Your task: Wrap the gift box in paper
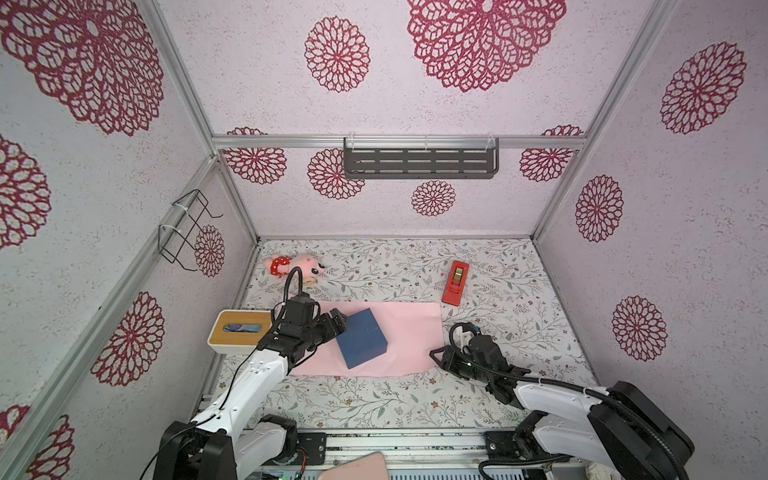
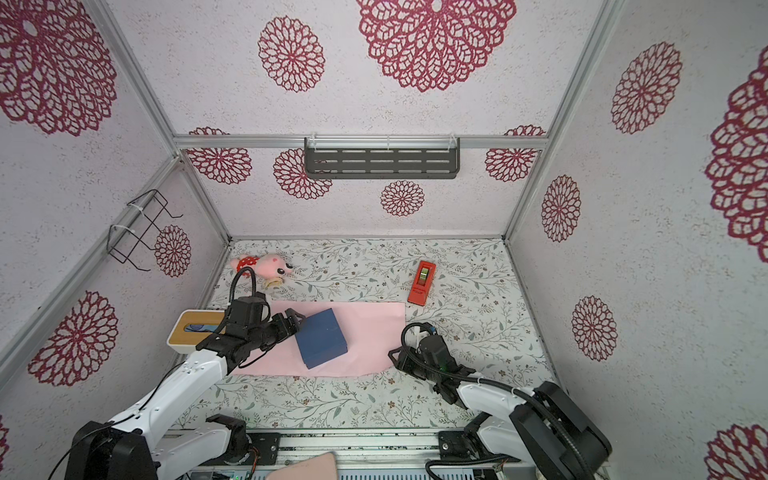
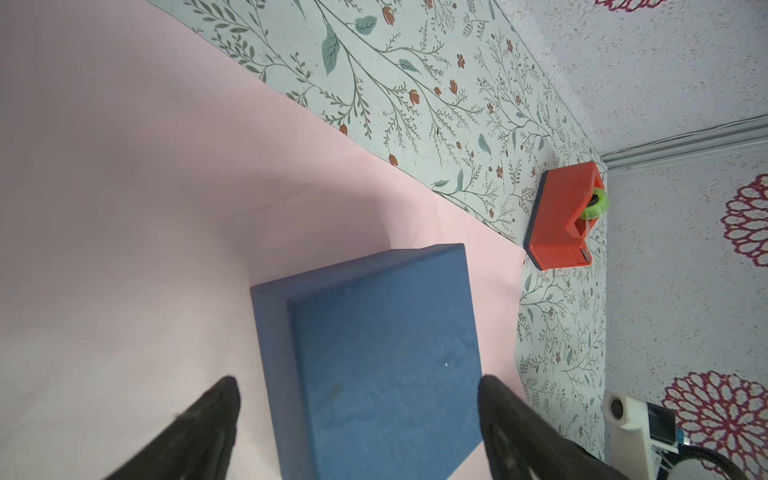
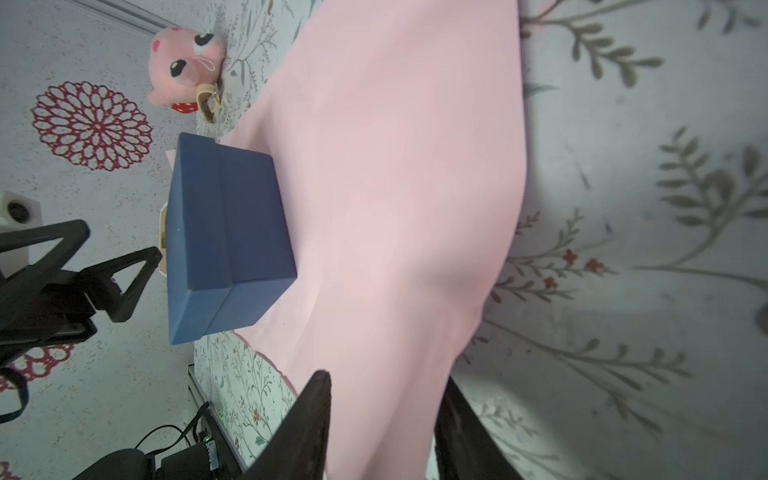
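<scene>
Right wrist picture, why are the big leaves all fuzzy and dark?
Right wrist view: the table there is close to the lens, out of focus and shadowed, while the gift box looks sharper; left wrist view: leaves crisp, only the left gripper blurs.

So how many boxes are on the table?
2. The blue gift box lies on the pink paper; the white tissue box sits left of it. None seems hidden.
</scene>
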Robot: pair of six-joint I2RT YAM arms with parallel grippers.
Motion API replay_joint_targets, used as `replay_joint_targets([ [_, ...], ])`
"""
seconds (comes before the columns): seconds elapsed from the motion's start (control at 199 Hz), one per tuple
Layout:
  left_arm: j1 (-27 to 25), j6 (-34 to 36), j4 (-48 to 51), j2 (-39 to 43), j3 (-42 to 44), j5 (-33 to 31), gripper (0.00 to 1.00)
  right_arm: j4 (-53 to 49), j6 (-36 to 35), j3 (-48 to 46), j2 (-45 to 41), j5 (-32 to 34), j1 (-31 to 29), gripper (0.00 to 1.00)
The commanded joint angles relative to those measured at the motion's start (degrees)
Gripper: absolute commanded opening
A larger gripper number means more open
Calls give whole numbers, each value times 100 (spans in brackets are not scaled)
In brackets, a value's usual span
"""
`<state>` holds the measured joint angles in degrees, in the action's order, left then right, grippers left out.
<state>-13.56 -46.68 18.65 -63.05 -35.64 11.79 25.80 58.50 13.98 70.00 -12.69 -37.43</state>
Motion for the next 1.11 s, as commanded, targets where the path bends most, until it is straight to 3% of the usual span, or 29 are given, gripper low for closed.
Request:
replay_joint_targets([
  [0.0, 36, 34, -140, -6, -100, 25, 92, 339, 184, 139, 280, 86, 131, 41],
  [0.231, 30, 40, -137, -31, -123, 61, 92, 705, 0, 307, 755, -305, 664, 45],
  [0.367, 29, 78, -115, -39, -136, 52, 92, 1023, -56, 525, 1292, -654, 781, 39],
  [0.473, 29, 105, -85, -42, -128, 25, 92, 1241, -95, 768, 1671, -822, 818, 29],
  [0.593, 31, 130, -18, -43, -141, 25, 92, 1100, -239, 949, 1908, -1050, 981, 8],
  [0.684, 34, 180, 95, -8, -184, 110, 93, 150, -568, 800, 1603, -1128, 1131, 0],
  [0.9, 25, 198, 237, 166, -174, 127, 93, -2397, -1066, -21, -476, -746, 1643, 0],
  [0.99, 14, 177, 190, 163, -163, 181, 93, -3333, -1400, 111, -1137, -386, 2164, 0],
  [1.101, 7, 202, 183, 101, -145, 230, 93, -3798, -1815, 396, -1270, -273, 2869, 0],
])
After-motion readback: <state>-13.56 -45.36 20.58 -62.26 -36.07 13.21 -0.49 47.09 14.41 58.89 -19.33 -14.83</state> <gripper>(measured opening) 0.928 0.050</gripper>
